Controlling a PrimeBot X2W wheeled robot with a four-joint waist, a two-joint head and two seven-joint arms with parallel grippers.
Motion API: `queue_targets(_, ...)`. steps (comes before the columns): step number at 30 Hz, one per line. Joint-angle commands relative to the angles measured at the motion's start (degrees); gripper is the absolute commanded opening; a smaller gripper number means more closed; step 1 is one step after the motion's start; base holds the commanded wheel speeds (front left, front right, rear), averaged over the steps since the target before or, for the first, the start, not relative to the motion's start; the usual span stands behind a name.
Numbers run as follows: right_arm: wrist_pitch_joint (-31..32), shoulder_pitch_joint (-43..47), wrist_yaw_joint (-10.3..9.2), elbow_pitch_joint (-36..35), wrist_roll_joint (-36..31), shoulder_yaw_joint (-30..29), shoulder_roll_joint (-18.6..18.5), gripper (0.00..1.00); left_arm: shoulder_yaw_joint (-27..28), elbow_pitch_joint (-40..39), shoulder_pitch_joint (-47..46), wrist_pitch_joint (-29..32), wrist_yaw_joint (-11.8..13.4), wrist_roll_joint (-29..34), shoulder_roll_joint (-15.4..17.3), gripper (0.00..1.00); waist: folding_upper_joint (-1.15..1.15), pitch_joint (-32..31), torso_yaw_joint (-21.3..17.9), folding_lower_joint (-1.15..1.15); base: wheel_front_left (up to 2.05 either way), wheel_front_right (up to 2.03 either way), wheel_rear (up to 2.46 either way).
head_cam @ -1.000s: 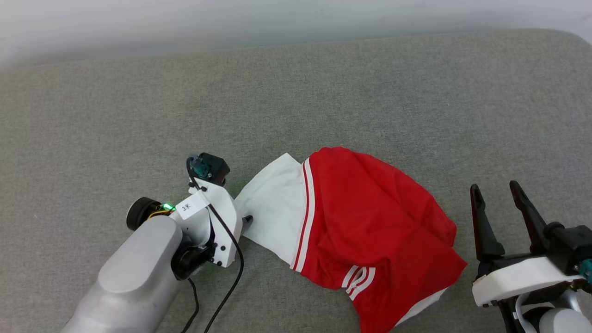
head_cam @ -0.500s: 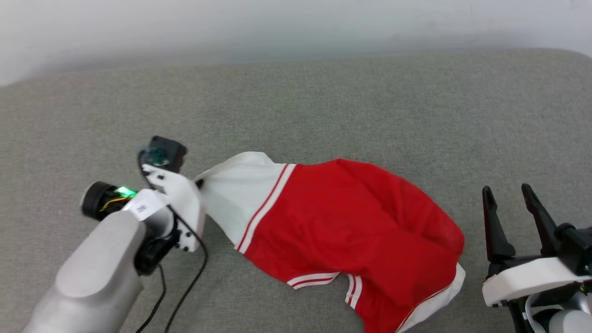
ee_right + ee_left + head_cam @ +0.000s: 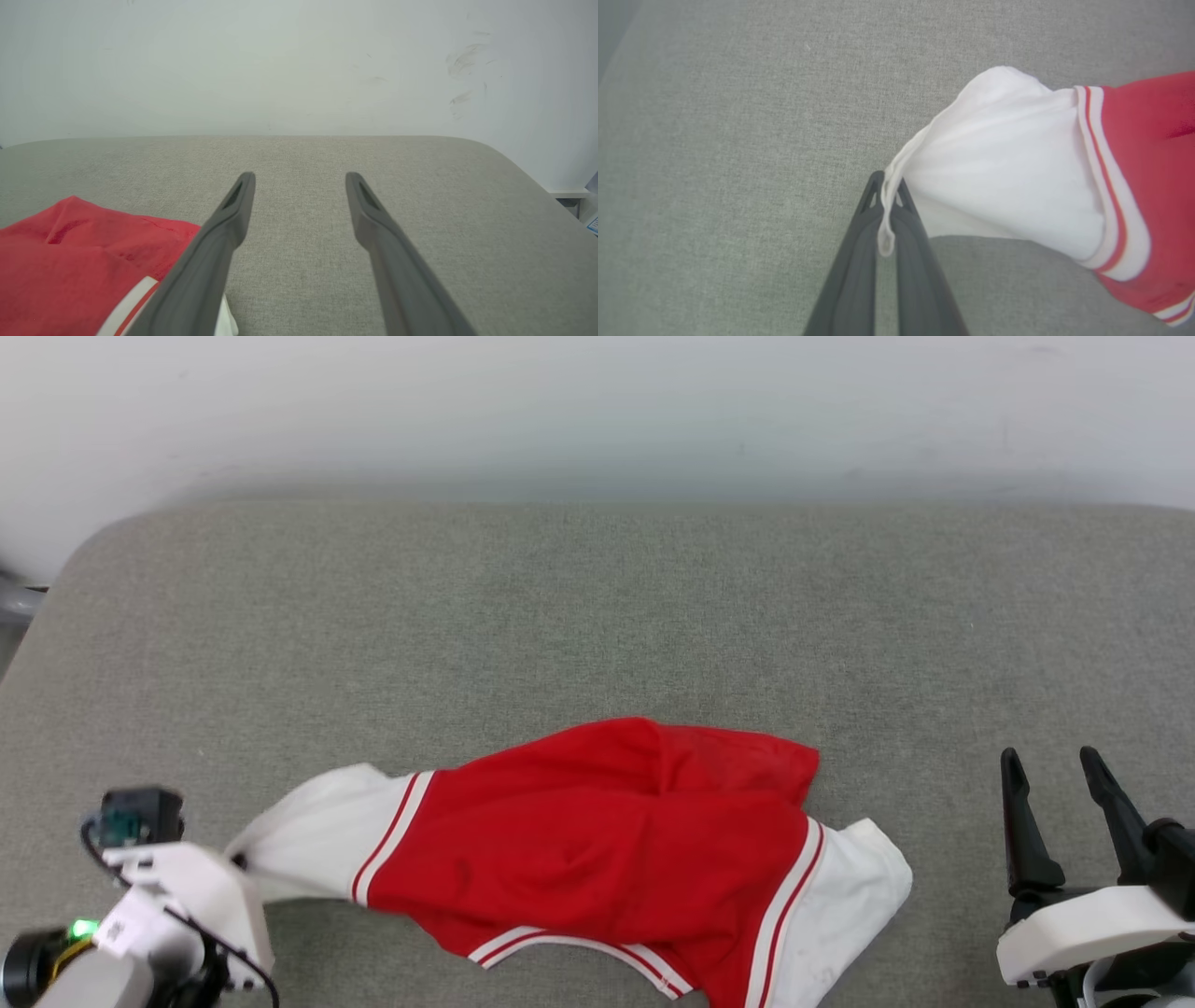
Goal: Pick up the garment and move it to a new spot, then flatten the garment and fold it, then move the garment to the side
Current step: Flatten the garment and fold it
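Left gripper (image 3: 886,186): pinching the red T-shirt (image 3: 597,831) by its white sleeve (image 3: 999,163), at the left end.
Right gripper (image 3: 1050,765): spread, empty, beside the T-shirt's right end.
Shirt axis: runs gripper to gripper.

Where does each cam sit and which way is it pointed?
Head view: on the head, looking forward and down at the grey cushion and the garment; left gripper lower left, right gripper lower right.
Left wrist view: on the left wrist, looking down along shut jaws that pinch the garment's white sleeve, cushion beyond.
Right wrist view: on the right wrist, looking roughly level across the cushion to the white wall; jaws open, empty.
Shared: all three show the garment and cushion.
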Motion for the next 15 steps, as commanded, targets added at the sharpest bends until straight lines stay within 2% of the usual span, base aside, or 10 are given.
queue_targets(1,0.3,0.6,-0.04,-0.3,-0.1,-0.1,0.0,1.0,0.5,-0.2,1.1,-0.5,0.3,-0.4,0.3,0.0,0.0,-0.4,0.1,0.0,0.0,0.0,0.0)
queue_targets(5,0.9,1.9,-0.04,-0.5,-0.2,-0.6,0.0,1.0,0.6,-1.3,6.1,-2.3,0.8,-1.9,-1.3,0.0,0.0,-1.9,0.4,0.0,0.0,0.0,0.0)
queue_targets(6,1.1,2.3,-0.04,-0.5,0.1,-0.8,0.0,1.0,0.6,-1.6,6.7,-3.0,1.0,-2.1,-1.8,0.14,0.0,-2.2,0.5,0.0,0.0,0.0,0.0)
queue_targets(7,1.3,2.6,-0.04,-0.6,0.2,-1.0,0.0,1.0,0.5,-1.8,7.3,-3.6,0.9,-2.2,-2.3,0.35,0.0,-2.6,0.7,0.0,0.0,0.0,0.0)
queue_targets(8,1.5,3.0,-0.04,-0.7,0.3,-1.1,0.0,1.0,0.4,-2.2,7.7,-4.5,1.0,-2.1,-2.8,0.95,0.0,-3.0,0.8,0.0,0.0,0.0,0.0)
queue_targets(9,1.9,3.3,-0.04,-0.8,0.5,-1.1,0.0,1.0,0.5,-2.5,7.9,-5.6,1.1,-1.7,-3.2,1.0,0.0,-3.3,0.8,0.0,0.0,0.0,0.0)
queue_targets(15,3.9,5.3,-0.03,-1.6,1.8,-1.0,0.0,1.0,0.9,-4.8,8.0,-14.6,1.9,1.4,-5.3,1.0,0.0,-5.7,0.7,0.0,0.0,0.0,0.0)
